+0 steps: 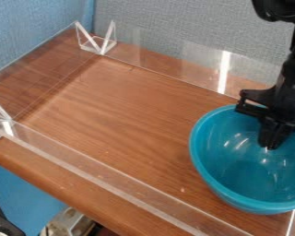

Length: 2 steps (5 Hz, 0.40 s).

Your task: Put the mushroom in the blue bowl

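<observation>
Wood-grain table [100, 111], fenced by low clear walls [175, 63], stood before a blue-grey textured backdrop. Mushroom was not discernible; it could not be told whether the fingers hid it. Bowl [224, 180], teal-blue and glossy, sat at the near right of the table, its right rim cut by the picture edge. Gripper [272, 142], black, pointed straight down inside the bowl's far half, its tips below rim level. Its jaws were closed tight, tapering to a single narrow point; any object between them could not be seen. Black arm [291, 55] rose to the upper right corner.
</observation>
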Motion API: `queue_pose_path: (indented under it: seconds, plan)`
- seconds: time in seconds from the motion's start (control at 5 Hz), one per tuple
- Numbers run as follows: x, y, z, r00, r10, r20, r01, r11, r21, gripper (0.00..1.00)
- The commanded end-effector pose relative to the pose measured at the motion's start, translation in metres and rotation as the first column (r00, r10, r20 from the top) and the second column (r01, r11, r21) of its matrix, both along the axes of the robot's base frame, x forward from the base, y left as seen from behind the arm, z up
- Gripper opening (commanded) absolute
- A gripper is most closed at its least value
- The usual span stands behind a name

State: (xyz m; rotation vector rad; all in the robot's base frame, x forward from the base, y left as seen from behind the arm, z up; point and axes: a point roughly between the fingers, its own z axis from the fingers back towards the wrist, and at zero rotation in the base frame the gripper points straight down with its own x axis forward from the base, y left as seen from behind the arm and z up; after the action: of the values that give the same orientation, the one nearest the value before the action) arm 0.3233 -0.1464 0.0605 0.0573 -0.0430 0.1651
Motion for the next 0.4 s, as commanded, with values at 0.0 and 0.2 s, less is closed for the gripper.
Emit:
queue_pose_path:
  seconds: [0.0, 0.2]
  plan:
    - [-0.0001, -0.0066, 0.0099, 1.0, -0.008, 0.025, 0.009, 1.0, -0.022, 0.0]
    - [-0.002, -0.0085, 0.0073, 1.0, -0.007, 0.015, 0.007, 1.0, -0.024, 0.0]
